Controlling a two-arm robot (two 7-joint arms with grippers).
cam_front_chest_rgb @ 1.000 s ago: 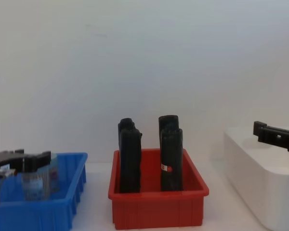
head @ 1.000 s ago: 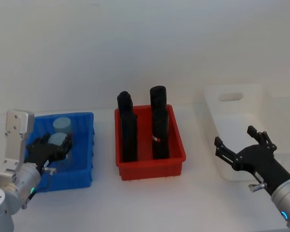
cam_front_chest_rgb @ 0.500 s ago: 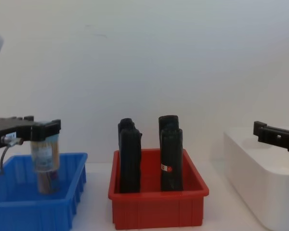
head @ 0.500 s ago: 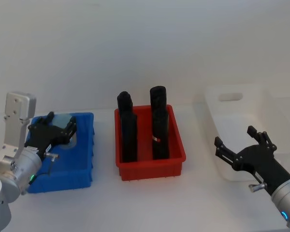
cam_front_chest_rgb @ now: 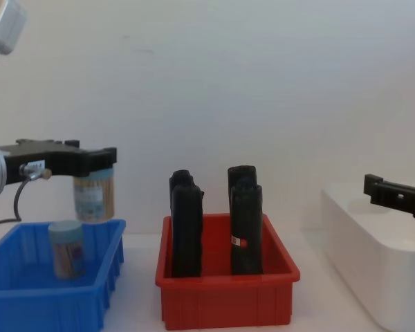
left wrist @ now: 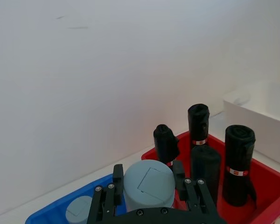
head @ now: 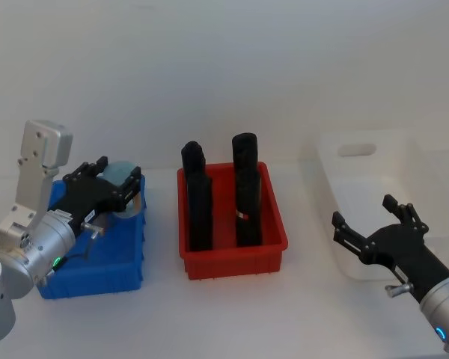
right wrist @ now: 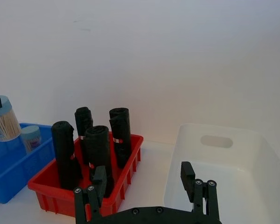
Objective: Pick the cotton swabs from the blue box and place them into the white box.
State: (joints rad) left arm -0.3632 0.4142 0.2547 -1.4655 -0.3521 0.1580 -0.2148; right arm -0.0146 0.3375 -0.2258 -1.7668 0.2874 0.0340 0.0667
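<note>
Left gripper [head: 114, 190]: jaws clamped on one swab jar [cam_front_chest_rgb: 95, 197], upright, in the air above the blue box [cam_front_chest_rgb: 55, 304], over the side nearest the red bin [head: 232, 258]. In the head view the gripper covers most of that jar; just the pale lid and a tan sliver show. Left wrist view gives the lid only. Second jar [cam_front_chest_rgb: 66, 249] stands inside the blue box: plain from the chest, hidden behind the gripper from the head. Right gripper [head: 363, 212] hangs over the front part of the white box [head: 374, 187], jaws wide, empty; chest view cuts it off at the edge. Red bin holds black rolls [head: 245, 191] and sits between the boxes.
</note>
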